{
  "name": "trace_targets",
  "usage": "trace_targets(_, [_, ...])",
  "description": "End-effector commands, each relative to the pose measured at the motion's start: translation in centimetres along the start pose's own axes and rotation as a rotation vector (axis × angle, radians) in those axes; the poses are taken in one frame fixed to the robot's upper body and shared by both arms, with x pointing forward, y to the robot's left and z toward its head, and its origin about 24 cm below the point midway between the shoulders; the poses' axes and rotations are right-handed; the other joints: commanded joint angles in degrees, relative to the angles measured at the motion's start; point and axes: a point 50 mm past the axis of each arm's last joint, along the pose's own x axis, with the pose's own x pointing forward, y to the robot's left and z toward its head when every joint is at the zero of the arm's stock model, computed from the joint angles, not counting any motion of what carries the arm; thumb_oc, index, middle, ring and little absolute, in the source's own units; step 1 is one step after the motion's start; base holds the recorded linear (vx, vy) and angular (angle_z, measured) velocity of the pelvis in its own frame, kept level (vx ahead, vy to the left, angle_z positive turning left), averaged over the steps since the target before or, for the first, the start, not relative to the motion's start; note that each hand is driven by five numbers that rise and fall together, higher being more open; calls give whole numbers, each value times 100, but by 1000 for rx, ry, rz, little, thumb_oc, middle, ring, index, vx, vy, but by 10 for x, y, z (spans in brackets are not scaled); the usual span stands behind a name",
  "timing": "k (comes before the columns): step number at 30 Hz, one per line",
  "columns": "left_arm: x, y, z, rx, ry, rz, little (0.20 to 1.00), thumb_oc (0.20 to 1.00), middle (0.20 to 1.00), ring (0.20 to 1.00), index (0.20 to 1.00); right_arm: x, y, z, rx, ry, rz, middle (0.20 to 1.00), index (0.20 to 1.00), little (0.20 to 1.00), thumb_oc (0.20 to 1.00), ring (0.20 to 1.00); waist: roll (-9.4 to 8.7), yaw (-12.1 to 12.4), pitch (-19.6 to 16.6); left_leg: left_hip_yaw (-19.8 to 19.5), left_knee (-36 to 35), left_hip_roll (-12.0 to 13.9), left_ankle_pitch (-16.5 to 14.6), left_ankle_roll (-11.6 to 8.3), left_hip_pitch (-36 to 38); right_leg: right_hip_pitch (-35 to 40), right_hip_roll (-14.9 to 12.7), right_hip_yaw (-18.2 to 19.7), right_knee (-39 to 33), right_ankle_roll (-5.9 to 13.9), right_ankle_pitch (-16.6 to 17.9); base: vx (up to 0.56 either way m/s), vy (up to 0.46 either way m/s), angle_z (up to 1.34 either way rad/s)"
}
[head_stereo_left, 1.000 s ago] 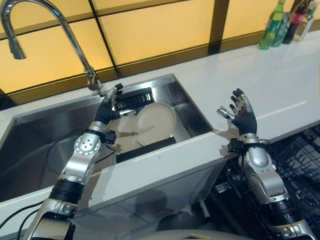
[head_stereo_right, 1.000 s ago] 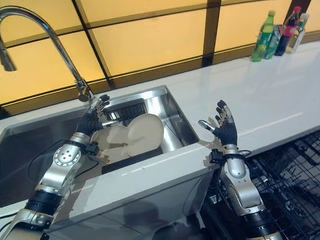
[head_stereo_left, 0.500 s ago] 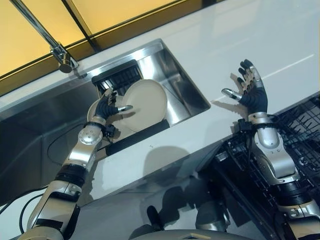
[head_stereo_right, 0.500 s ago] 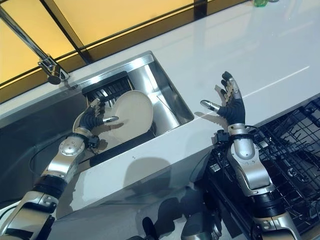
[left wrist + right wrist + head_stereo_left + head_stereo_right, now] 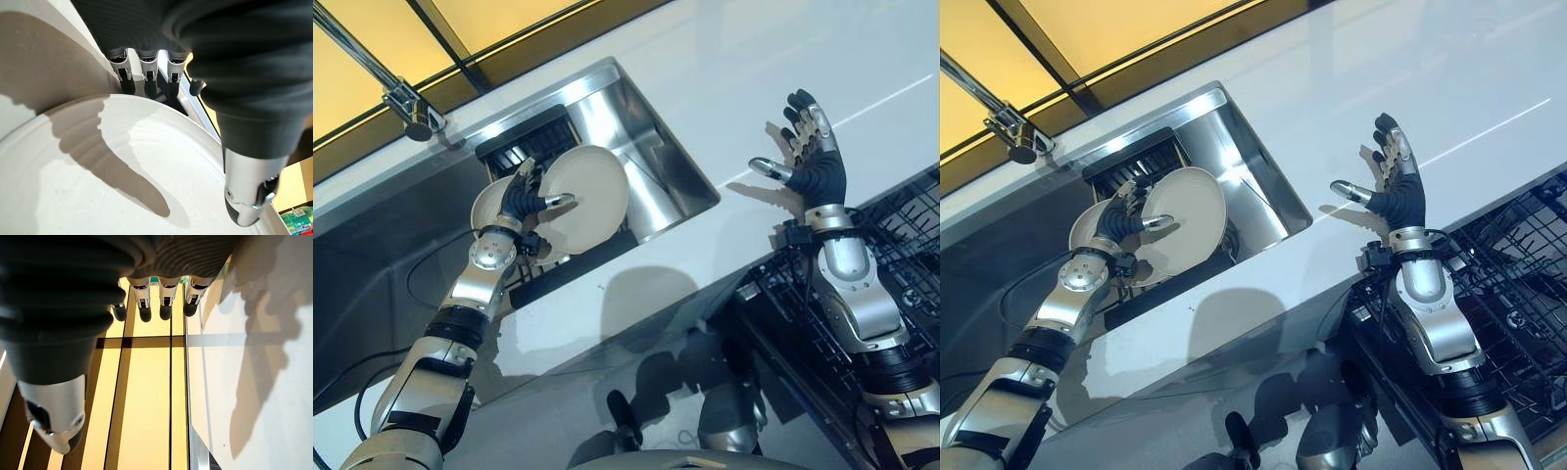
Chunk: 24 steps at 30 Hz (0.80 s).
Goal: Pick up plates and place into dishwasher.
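Two beige plates stand on edge in a black rack (image 5: 530,147) inside the steel sink (image 5: 651,137). The front plate (image 5: 595,191) leans on the back plate (image 5: 483,206). My left hand (image 5: 521,199) straddles the front plate's rim. In the left wrist view its fingers (image 5: 146,73) reach behind the rim of the front plate (image 5: 98,186) and the thumb (image 5: 249,196) hovers just over the face, so it is open. My right hand (image 5: 811,166) is raised over the white counter (image 5: 734,69), open and holding nothing.
The faucet (image 5: 406,98) rises at the sink's back left. The dishwasher's black wire rack (image 5: 906,284) is pulled out at lower right, under the counter's edge and beside my right forearm.
The camera has tilted down, shifting the whole picture. My left hand came down from above the sink onto the front plate's rim. The right hand stays raised and open.
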Motion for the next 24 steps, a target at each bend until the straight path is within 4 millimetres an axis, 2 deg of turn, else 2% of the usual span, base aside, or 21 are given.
trace_targets(1, [12, 30, 14, 17, -36, 136, 1000, 1000, 1000, 1000, 1000, 0, -11, -7, -60, 44, -11, 1000, 1000, 1000, 1000, 1000, 64, 34, 109, -83, 208, -517, -547, 334, -11, -520, 46, -106, 796, -354, -166, 59, 62, -3])
trace_targets(6, [6, 33, -20, 89, 189, 93, 1000, 1000, 1000, 1000, 1000, 1, -13, -6, -77, 50, 3, 1000, 1000, 1000, 1000, 1000, 127, -21, 125, -85, 217, -542, -551, 330, 31, -482, 36, -72, 804, -352, -188, 58, 53, -9])
trace_targets(11, [6, 42, -26, 33, 252, 24, 1000, 1000, 1000, 1000, 1000, 3, -16, 0, -87, 45, 12, 1000, 1000, 1000, 1000, 1000, 180, -84, 183, -98, 210, -549, -531, 321, 13, -491, 54, -26, 801, -361, -201, 21, 42, -2])
trace_targets(15, [7, 33, -22, -78, 229, -101, 1000, 1000, 1000, 1000, 1000, 1, -18, 0, -88, 41, 23, 1000, 1000, 1000, 1000, 1000, 203, -97, 225, -106, 237, -565, -540, 329, 5, -464, 54, -28, 794, -360, -220, 4, 8, 0])
trace_targets(20, [4, 3, -19, -269, 194, -351, 1000, 1000, 1000, 1000, 1000, 1, -17, -3, -94, 44, 31, 1000, 1000, 1000, 1000, 1000, 249, -84, 248, -124, 262, -576, -555, 330, 21, -427, 19, -61, 800, -347, -228, 8, 15, 0])
trace_targets(24, [-1, -8, -21, -302, 197, -478, 1000, 1000, 1000, 1000, 1000, 2, -17, -2, -103, 49, 45, 1000, 1000, 1000, 1000, 1000, 319, -103, 243, -119, 251, -607, -558, 343, 57, -387, 8, -54, 792, -340, -240, 32, 48, 1])
